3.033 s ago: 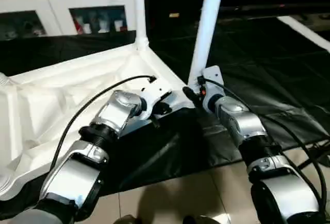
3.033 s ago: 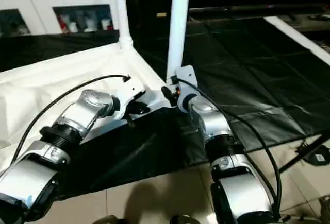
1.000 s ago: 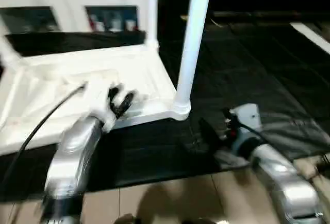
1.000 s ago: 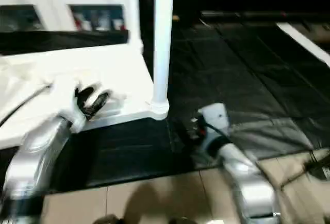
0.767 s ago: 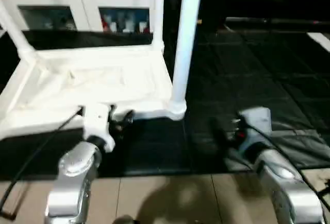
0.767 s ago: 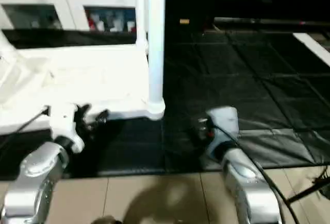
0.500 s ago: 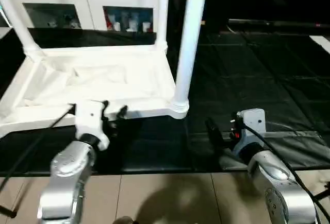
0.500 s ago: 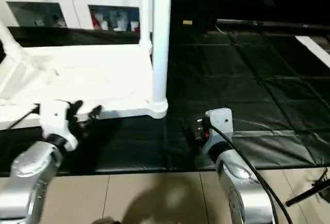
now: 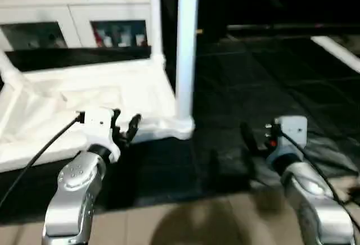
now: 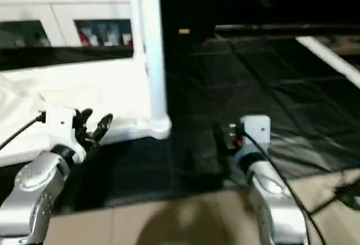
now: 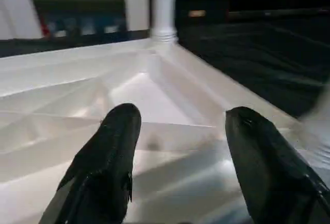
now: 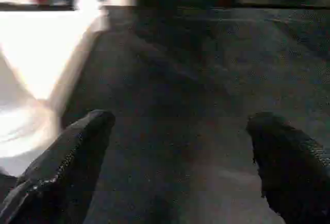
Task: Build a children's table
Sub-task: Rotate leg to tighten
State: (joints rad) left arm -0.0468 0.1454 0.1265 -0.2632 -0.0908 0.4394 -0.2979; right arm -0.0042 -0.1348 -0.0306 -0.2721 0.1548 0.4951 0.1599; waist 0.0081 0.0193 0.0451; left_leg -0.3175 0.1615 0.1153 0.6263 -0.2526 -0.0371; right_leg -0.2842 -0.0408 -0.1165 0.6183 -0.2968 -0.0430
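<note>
The white children's table top [image 9: 84,96] lies upside down on a black mat, ribbed underside up [image 11: 154,90]. One white leg [image 9: 187,48] stands upright in the near right corner socket, and another leg [image 9: 156,19] stands in the far right corner. A third leg [image 9: 7,67] rises at the left edge. My left gripper [image 9: 125,124] is open at the top's near edge, with nothing between its fingers [image 11: 116,147]. My right gripper [image 9: 246,138] hangs open over the mat, to the right of the near leg, and its fingers [image 12: 77,147] are empty.
A white cabinet with glass doors [image 9: 73,25] stands behind the table. The black mat [image 9: 270,81] spreads to the right, with a white strip [image 9: 337,53] at its far right. Tan floor tiles [image 9: 197,222] lie in front of me.
Both grippers have drawn back from the near right corner, where the right one was at the leg's base. The leg stands alone in its socket. The view has also shifted.
</note>
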